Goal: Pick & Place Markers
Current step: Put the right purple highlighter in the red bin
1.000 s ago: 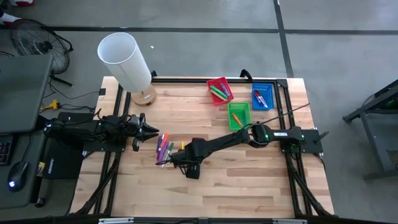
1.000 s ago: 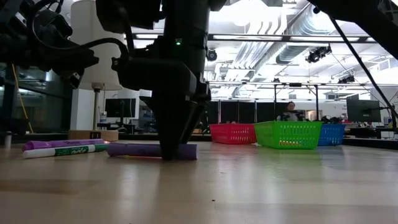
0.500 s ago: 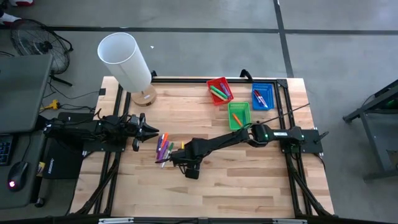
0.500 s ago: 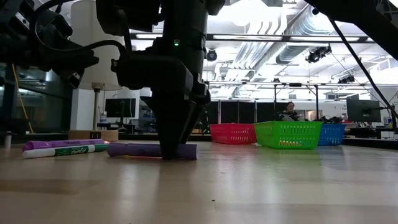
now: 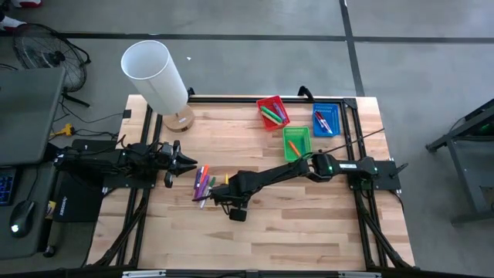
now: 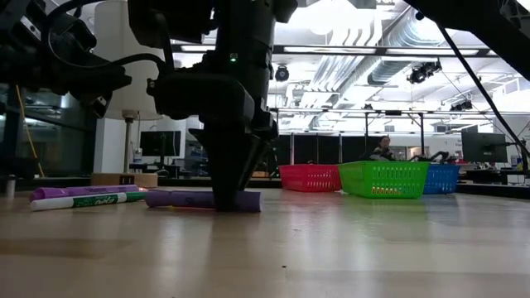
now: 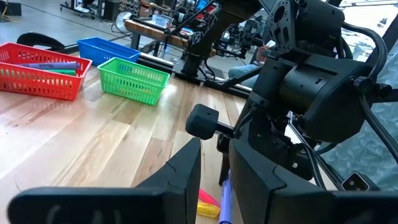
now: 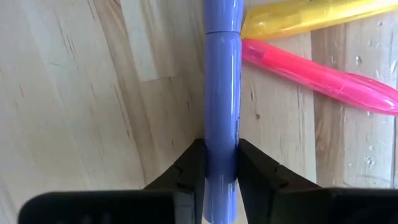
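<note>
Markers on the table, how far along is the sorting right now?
Done: a few markers already lie in the red tray, green tray and blue tray. In hand: the right gripper has closed on a purple marker lying on the table. Left: a pile of markers near the waiting left gripper.

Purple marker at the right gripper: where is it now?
The purple marker lies on the table, left of centre in the high view, between the right gripper's closed fingers, beside a pink marker and a yellow marker.
</note>
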